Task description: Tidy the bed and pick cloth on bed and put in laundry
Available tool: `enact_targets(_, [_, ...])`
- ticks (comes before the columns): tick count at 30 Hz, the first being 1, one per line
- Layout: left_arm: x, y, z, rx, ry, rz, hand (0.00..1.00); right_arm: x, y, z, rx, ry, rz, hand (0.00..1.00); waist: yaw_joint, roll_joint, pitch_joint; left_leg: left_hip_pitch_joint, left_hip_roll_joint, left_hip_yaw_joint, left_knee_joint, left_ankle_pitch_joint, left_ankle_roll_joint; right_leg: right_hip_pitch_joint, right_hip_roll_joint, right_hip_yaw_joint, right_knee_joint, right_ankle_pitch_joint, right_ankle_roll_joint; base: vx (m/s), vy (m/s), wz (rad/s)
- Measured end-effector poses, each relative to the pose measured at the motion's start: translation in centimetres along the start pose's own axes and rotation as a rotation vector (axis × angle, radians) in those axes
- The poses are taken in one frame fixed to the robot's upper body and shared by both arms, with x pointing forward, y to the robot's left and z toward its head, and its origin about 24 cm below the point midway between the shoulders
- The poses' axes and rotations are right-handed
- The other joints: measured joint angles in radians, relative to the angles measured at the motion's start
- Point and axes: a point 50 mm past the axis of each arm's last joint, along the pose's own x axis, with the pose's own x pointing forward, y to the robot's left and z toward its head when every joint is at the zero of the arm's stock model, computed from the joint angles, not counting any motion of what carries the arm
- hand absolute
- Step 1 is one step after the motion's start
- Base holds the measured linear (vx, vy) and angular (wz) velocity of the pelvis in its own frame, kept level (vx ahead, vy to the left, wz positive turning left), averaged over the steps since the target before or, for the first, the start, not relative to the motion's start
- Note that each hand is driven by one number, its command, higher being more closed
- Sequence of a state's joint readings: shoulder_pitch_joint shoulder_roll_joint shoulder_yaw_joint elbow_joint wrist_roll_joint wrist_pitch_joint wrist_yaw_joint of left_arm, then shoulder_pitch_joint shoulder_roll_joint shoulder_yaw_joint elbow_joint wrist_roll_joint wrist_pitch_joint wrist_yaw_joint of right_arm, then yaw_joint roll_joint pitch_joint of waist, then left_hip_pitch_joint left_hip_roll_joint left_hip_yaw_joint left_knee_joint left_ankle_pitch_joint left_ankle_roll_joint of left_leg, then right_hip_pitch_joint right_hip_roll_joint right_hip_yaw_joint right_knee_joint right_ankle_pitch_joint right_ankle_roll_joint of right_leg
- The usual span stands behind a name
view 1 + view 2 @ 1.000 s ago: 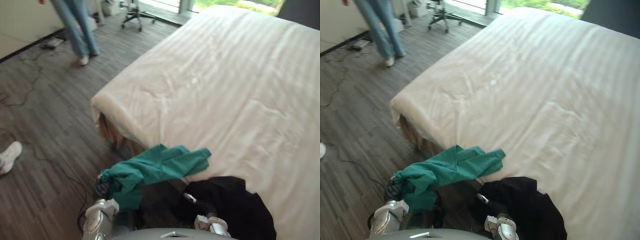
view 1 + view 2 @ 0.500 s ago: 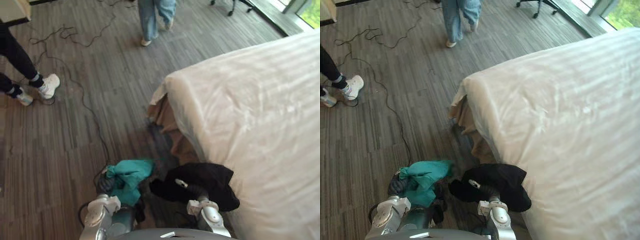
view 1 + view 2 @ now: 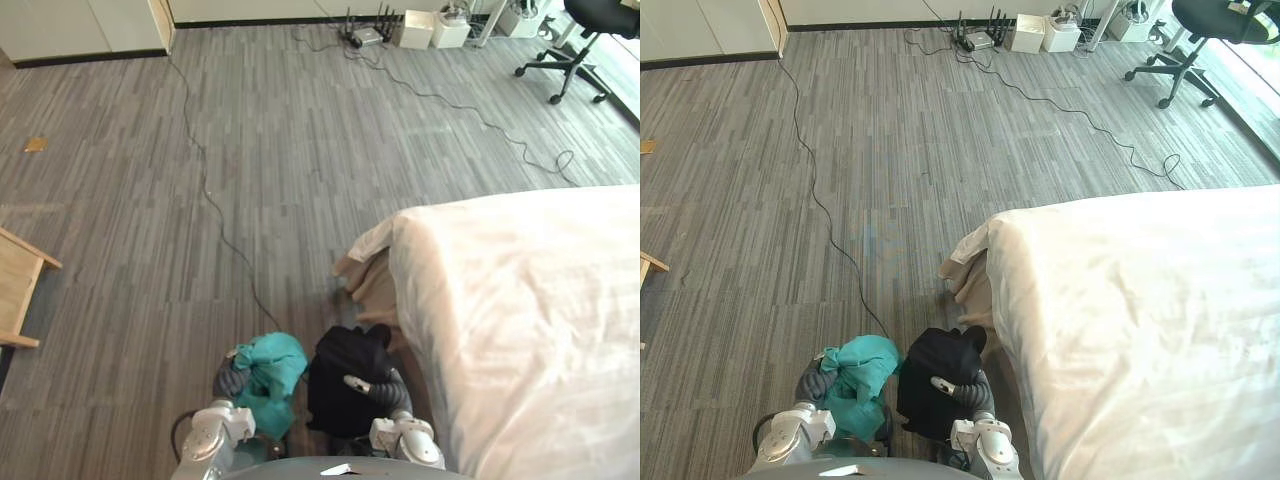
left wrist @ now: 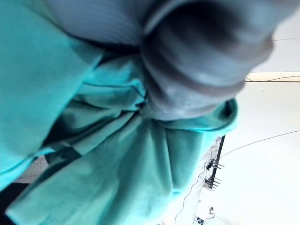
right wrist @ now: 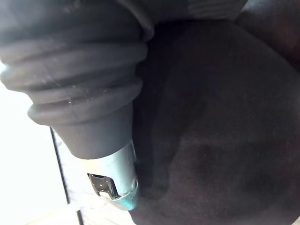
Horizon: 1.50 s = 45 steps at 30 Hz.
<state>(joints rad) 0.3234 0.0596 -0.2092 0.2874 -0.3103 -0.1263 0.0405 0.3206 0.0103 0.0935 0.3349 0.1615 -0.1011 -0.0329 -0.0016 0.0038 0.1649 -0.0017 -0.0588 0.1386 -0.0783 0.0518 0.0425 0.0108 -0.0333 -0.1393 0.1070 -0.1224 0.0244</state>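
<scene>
A teal cloth (image 3: 270, 365) hangs bunched from my left hand (image 3: 228, 378) low over the floor; in the left wrist view its folds (image 4: 117, 178) pull tight into the hand's grip. Beside it a black cloth (image 3: 343, 375) is bunched in my right hand (image 3: 388, 392), close to the bed's corner. In the right wrist view the black cloth (image 5: 220, 140) wraps round the hand past its dark cover. The bed (image 3: 530, 310), under a wrinkled white cover, lies to the right.
A beige skirt (image 3: 365, 280) shows at the bed's corner. A thin cable (image 3: 203, 190) runs across the grey plank floor. A wooden piece (image 3: 15, 290) stands at the left edge. An office chair (image 3: 585, 40) and small white boxes (image 3: 432, 30) are at the back.
The camera has swung left, off the bed and onto the floor; the people have left the picture. Both cloths have come off the bed's edge and hang bunched at my hands.
</scene>
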Motion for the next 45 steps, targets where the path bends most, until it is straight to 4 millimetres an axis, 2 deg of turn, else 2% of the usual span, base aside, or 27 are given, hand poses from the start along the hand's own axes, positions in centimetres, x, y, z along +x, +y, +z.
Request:
enact_targets(5, [0.1,-0.1,-0.5,0.019,0.021,0.012,1.00,-0.1,-0.2,-0.8,-0.004,0.034,-0.009,1.00,-0.002,0.001,-0.001,0.038,0.006,0.035,0.000,-0.010,-0.011,0.029,0.005,0.028,-0.005,0.000,-0.001,0.00,-0.005,-0.17])
enact_targets(7, [0.4,-0.2,-0.9,0.037,0.045,0.026,1.00,-0.2,-0.4,-1.7,-0.011,0.072,-0.032,1.00,0.003,0.002,-0.007,0.035,0.012,0.048,0.053,-0.047,-0.012,0.047,0.005,0.039,-0.007,0.000,-0.001,0.01,-0.017,-0.14])
enact_targets(9, [0.5,-0.6,-1.4,0.022,0.065,0.051,1.00,-0.5,-1.2,-2.1,-0.038,0.090,-0.061,1.00,0.005,0.016,-0.005,-0.050,0.047,0.057,0.293,-0.171,-0.040,0.076,0.016,0.042,-0.015,-0.004,-0.007,-0.01,-0.040,-0.09])
enact_targets(12, [0.8,-0.7,-1.8,0.013,0.086,0.096,1.00,-0.6,-2.1,-2.5,-0.087,0.113,-0.097,1.00,0.022,0.029,0.012,-0.155,0.104,0.089,0.612,-0.211,-0.088,0.171,0.030,0.041,-0.085,-0.004,-0.037,-0.04,-0.015,0.11])
enact_targets(13, [0.9,-0.7,-1.8,0.005,0.088,0.105,1.00,-0.4,-2.1,-2.3,-0.092,0.108,-0.097,1.00,0.029,0.021,0.019,-0.179,0.111,0.091,0.668,-0.221,-0.105,0.185,0.028,0.039,-0.092,-0.001,-0.043,-0.03,0.006,0.11])
enact_targets(14, [0.8,-0.8,-2.0,-0.018,0.093,0.124,1.00,-0.5,-2.7,-2.3,-0.110,0.110,-0.123,1.00,0.040,0.034,0.022,-0.203,0.127,0.097,0.684,-0.247,-0.101,0.201,0.028,0.025,-0.097,-0.003,-0.039,0.00,0.052,0.20])
enact_targets(16, [0.8,-0.8,-1.9,-0.043,0.092,0.139,1.00,-0.5,-3.7,-2.0,-0.151,0.103,-0.145,1.00,0.044,0.059,0.020,-0.224,0.146,0.129,0.558,-0.247,-0.072,0.209,0.026,0.010,-0.100,-0.017,-0.030,0.04,0.081,0.21])
enact_targets(18, [0.8,-0.5,-1.9,-0.063,0.092,0.149,1.00,-0.4,-3.9,-1.9,-0.186,0.103,-0.143,1.00,0.055,0.057,0.019,-0.213,0.140,0.181,0.402,-0.147,-0.031,0.203,0.004,0.001,-0.099,-0.033,-0.007,0.15,0.115,0.13])
enact_targets(19, [0.8,-0.4,-1.8,-0.072,0.089,0.156,1.00,-0.4,-3.8,-1.9,-0.186,0.108,-0.140,1.00,0.064,0.045,0.014,-0.202,0.107,0.203,0.347,-0.115,0.003,0.196,-0.023,-0.009,-0.100,-0.043,0.006,0.22,0.122,0.18])
enact_targets(20, [0.9,-0.4,-1.7,-0.077,0.085,0.161,1.00,-0.2,-3.7,-1.8,-0.187,0.105,-0.138,1.00,0.069,0.046,0.012,-0.202,0.091,0.206,0.334,-0.114,0.009,0.193,-0.036,-0.016,-0.100,-0.045,0.012,0.27,0.110,0.21])
enact_targets(22, [1.0,-0.1,-1.2,-0.090,0.062,0.176,1.00,0.2,-3.0,-1.5,-0.176,0.099,-0.119,1.00,0.095,0.010,0.027,-0.210,0.048,0.213,0.339,-0.126,0.058,0.187,-0.074,-0.037,-0.093,-0.047,0.060,0.31,0.110,0.19])
enact_targets(24, [0.9,0.2,-1.2,-0.096,0.061,0.189,1.00,0.3,-2.2,-1.4,-0.183,0.092,-0.085,1.00,0.106,-0.014,0.028,-0.190,0.022,0.215,0.338,-0.161,0.064,0.196,-0.097,-0.040,-0.067,-0.061,0.083,0.26,0.082,0.09])
enact_targets(25, [0.6,0.1,-1.3,-0.098,0.064,0.187,1.00,0.3,-1.9,-1.5,-0.213,0.094,-0.060,1.00,0.109,-0.017,0.028,-0.154,0.011,0.213,0.330,-0.191,0.061,0.181,-0.113,-0.037,0.029,-0.084,0.112,0.26,0.086,-0.03])
enact_targets(27, [0.1,-0.1,-1.6,-0.091,0.072,0.171,1.00,0.2,-1.8,-1.7,-0.215,0.102,-0.041,1.00,0.104,-0.016,0.024,-0.086,-0.005,0.198,0.278,-0.207,0.059,0.087,-0.140,-0.032,0.319,-0.100,0.133,0.24,0.113,0.06])
enact_targets(28, [0.1,0.0,-1.6,-0.071,0.078,0.160,1.00,0.1,-1.7,-1.9,-0.210,0.106,-0.041,1.00,0.096,-0.024,0.019,-0.037,-0.023,0.172,0.242,-0.210,0.060,0.004,-0.169,-0.027,0.546,-0.062,0.168,0.31,0.091,0.59])
enact_targets(29, [0.0,0.1,-1.8,-0.049,0.090,0.146,1.00,-0.4,-1.6,-2.5,-0.198,0.126,-0.046,1.00,0.073,-0.042,0.017,0.011,-0.043,0.131,0.212,-0.213,0.062,-0.070,-0.188,-0.028,0.745,-0.037,0.179,0.36,0.052,0.74])
enact_targets(30, [0.0,0.3,-1.7,-0.041,0.090,0.146,1.00,-0.3,-1.5,-2.3,-0.192,0.120,-0.046,1.00,0.065,-0.044,0.017,0.028,-0.049,0.109,0.203,-0.215,0.064,-0.101,-0.190,-0.036,0.814,-0.045,0.166,0.46,-0.021,1.06])
enact_targets(31, [0.2,0.6,-1.5,-0.026,0.089,0.147,1.00,-0.4,-1.5,-2.3,-0.185,0.119,-0.049,1.00,0.043,-0.047,0.017,0.066,-0.050,0.049,0.198,-0.224,0.076,-0.161,-0.181,-0.067,0.904,-0.083,0.112,0.37,-0.053,0.90])
enact_targets(32, [0.2,0.5,-1.5,-0.018,0.088,0.144,1.00,-0.3,-1.5,-2.2,-0.179,0.113,-0.054,1.00,0.036,-0.046,0.018,0.082,-0.049,0.024,0.199,-0.231,0.077,-0.182,-0.175,-0.081,0.909,-0.101,0.102,0.45,-0.089,1.10])
enact_targets(35, [0.6,0.0,-1.2,0.008,0.077,0.112,1.00,0.1,-1.5,-1.1,-0.160,0.059,-0.065,1.00,0.004,-0.016,0.028,0.130,-0.016,-0.093,0.197,-0.255,0.049,-0.305,-0.153,-0.142,0.744,-0.181,0.051,0.37,-0.122,1.17])
enact_targets(37, [0.9,-0.4,-0.8,0.015,0.065,0.091,1.00,0.8,-1.3,-0.3,-0.163,0.029,-0.056,1.00,0.009,0.015,0.042,0.153,0.016,-0.134,0.195,-0.273,0.018,-0.368,-0.152,-0.135,0.495,-0.139,0.050,0.46,-0.199,0.96])
enact_targets(39, [1.2,-0.8,-0.7,0.007,0.060,0.086,1.00,1.9,-1.0,0.4,-0.173,0.016,-0.047,1.00,0.019,0.053,0.063,0.206,0.055,-0.185,0.196,-0.307,-0.039,-0.401,-0.165,-0.042,0.132,0.027,0.076,0.52,-0.316,0.79])
enact_targets(40, [1.2,-0.8,-0.6,0.005,0.057,0.086,1.00,2.1,-1.0,0.6,-0.175,0.013,-0.046,1.00,0.019,0.051,0.065,0.224,0.062,-0.196,0.196,-0.318,-0.057,-0.400,-0.172,-0.020,0.075,0.056,0.084,0.62,-0.453,0.85])
enact_targets(42, [0.9,-0.5,-1.1,-0.004,0.074,0.103,1.00,2.4,-0.7,0.8,-0.178,0.009,-0.035,1.00,0.023,0.068,0.074,0.295,0.123,-0.223,0.205,-0.373,-0.138,-0.396,-0.180,0.058,0.043,0.104,0.087,0.49,-0.442,0.97])
enact_targets(43, [0.4,0.0,-1.6,-0.011,0.090,0.124,1.00,2.3,-0.4,0.3,-0.175,0.031,-0.020,1.00,0.019,0.053,0.053,0.300,0.154,-0.246,0.258,-0.402,-0.166,-0.391,-0.178,0.073,0.096,0.105,0.084,0.58,-0.610,1.04])
enact_targets(44, [0.1,0.3,-1.9,-0.017,0.099,0.138,1.00,2.1,-0.1,-0.1,-0.174,0.044,-0.007,1.00,0.017,0.037,0.043,0.283,0.163,-0.251,0.322,-0.416,-0.171,-0.391,-0.175,0.076,0.128,0.140,0.095,0.60,-0.632,1.15])
enact_targets(45, [-0.2,0.4,-2.6,-0.049,0.129,0.156,1.00,2.3,0.0,0.1,-0.189,0.039,0.012,1.00,0.014,0.062,0.043,0.222,0.218,-0.248,0.496,-0.417,-0.176,-0.389,-0.143,0.053,0.213,0.227,0.110,0.59,-0.664,0.77])
